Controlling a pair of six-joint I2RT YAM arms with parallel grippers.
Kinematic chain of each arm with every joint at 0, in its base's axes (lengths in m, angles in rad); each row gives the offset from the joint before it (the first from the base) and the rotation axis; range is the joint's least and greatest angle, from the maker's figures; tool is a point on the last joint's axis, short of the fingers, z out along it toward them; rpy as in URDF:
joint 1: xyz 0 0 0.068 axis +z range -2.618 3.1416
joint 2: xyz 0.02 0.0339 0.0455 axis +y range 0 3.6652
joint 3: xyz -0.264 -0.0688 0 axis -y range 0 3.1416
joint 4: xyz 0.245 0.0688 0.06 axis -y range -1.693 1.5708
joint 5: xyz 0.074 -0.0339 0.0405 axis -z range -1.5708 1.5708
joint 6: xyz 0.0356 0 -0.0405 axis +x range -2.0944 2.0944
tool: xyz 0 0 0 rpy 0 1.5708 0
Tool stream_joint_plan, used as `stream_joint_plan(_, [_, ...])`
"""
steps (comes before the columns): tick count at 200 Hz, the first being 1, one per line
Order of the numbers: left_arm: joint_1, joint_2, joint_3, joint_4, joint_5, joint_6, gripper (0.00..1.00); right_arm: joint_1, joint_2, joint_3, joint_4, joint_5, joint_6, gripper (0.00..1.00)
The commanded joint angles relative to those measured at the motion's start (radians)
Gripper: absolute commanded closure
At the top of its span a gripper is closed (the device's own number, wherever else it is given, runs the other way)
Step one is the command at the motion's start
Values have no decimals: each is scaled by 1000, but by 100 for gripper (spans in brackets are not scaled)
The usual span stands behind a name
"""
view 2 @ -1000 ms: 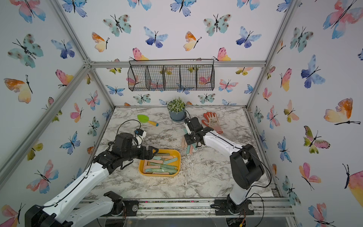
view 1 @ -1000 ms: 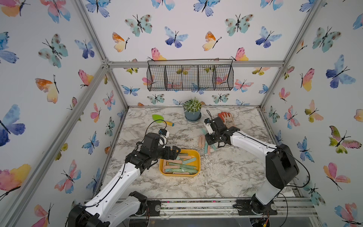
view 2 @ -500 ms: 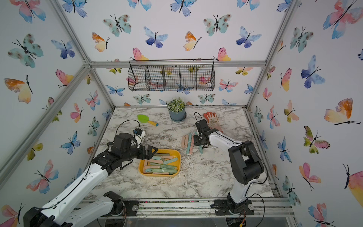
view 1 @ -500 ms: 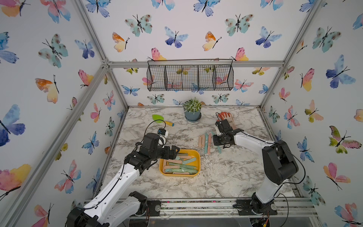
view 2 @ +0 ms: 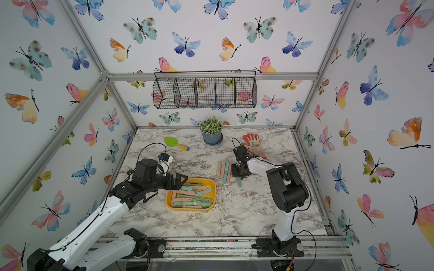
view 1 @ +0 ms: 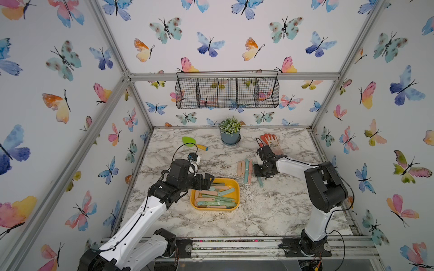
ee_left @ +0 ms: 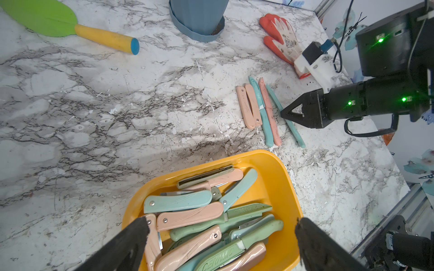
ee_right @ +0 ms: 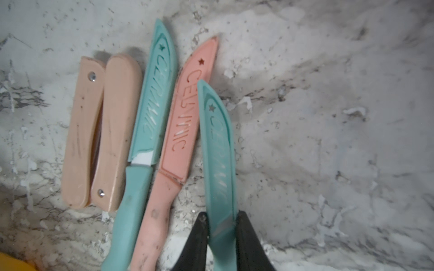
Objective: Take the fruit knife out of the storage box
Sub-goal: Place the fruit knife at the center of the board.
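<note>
We have the right gripper (ee_right: 222, 215) clenched on a teal knife (ee_right: 217, 145), gripped where sheath meets handle so it stays level. It is out of the box (ee_left: 277, 178), lined up beside the row of knives (ee_right: 150, 112) laid on the table (view 1: 270, 211). Whether it touches the marble yet we cannot tell. Our left gripper (ee_left: 222, 223) hangs with jaws spread wide over the box, where the pile of knives (ee_left: 199, 220) waits, likely ready for the next pick.
</note>
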Motion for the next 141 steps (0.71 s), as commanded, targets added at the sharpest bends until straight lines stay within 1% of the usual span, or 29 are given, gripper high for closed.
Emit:
stream_joint_plan(1, [-5,-20,4,-10,-14,9,1,-13,27,29,9,-16,13,77])
stream_joint_plan(56, [-3,-22,4,-8,-17,9,2,-22,68,64,13,-26,23,76])
stream_joint_plan(141, [-3,-23,4,-7,-27,7,2,-23,107,94,24,-45,36,68])
